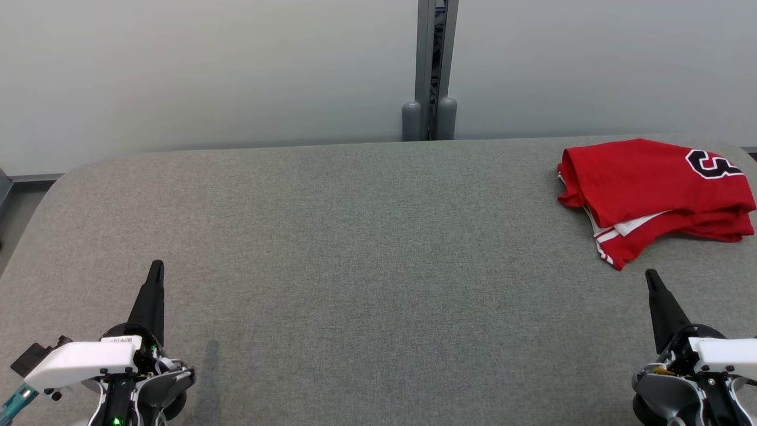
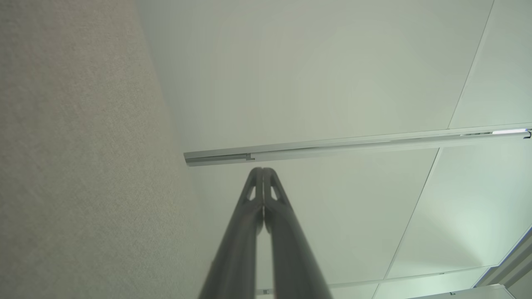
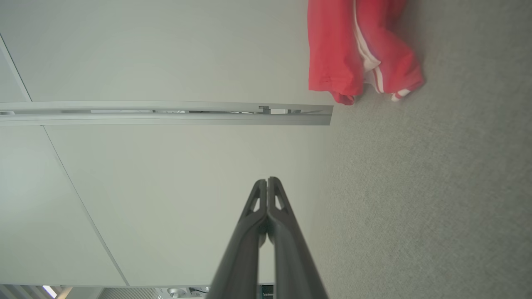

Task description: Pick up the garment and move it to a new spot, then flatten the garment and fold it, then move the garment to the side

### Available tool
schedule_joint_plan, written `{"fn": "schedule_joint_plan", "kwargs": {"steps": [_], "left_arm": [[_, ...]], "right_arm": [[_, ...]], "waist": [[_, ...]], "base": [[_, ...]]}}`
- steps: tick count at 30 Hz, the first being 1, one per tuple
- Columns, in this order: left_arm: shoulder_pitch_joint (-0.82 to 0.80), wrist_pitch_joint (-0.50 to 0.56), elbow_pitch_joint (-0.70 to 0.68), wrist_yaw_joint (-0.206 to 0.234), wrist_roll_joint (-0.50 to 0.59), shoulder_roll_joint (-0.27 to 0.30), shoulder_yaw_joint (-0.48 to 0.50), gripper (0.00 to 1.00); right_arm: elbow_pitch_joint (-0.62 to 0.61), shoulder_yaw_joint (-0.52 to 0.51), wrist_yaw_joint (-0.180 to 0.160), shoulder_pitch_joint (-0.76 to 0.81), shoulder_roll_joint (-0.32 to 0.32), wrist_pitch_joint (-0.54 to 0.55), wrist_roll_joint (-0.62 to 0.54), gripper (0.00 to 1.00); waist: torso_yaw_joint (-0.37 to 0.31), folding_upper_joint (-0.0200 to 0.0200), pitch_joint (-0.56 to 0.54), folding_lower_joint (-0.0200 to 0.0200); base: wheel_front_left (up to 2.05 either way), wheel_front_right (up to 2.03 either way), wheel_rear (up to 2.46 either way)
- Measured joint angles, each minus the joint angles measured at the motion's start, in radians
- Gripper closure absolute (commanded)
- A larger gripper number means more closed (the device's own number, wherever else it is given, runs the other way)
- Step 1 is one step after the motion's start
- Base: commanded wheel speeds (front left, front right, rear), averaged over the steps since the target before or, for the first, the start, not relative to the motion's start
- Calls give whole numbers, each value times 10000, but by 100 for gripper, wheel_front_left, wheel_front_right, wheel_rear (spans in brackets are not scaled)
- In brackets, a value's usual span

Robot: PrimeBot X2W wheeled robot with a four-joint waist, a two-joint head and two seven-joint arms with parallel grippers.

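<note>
A red garment (image 1: 653, 192) with white stripes and a black number lies folded at the far right of the grey table (image 1: 355, 248). The right wrist view catches the garment (image 3: 357, 45) at its top edge. My right gripper (image 1: 652, 278) is shut at the lower right, a short way in front of the garment and apart from it; its tips (image 3: 267, 181) are pressed together with nothing between them. At the lower left my left gripper (image 1: 157, 267) is shut and empty too, far from the garment, its tips (image 2: 262, 170) closed.
A pale partition wall (image 1: 207, 71) runs behind the table, with a grey metal post (image 1: 430, 71) at its middle. The table's left corner is rounded, and floor shows beyond it (image 1: 15, 207).
</note>
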Motion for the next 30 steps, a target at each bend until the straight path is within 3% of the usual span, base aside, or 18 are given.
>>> {"fn": "schedule_joint_plan", "kwargs": {"steps": [30], "left_arm": [[0,0,0,0,0,0,0,100]], "right_arm": [[2,-35,0,-1,23,12,-17,100]], "waist": [[0,0,0,0]], "base": [[0,0,0]]}}
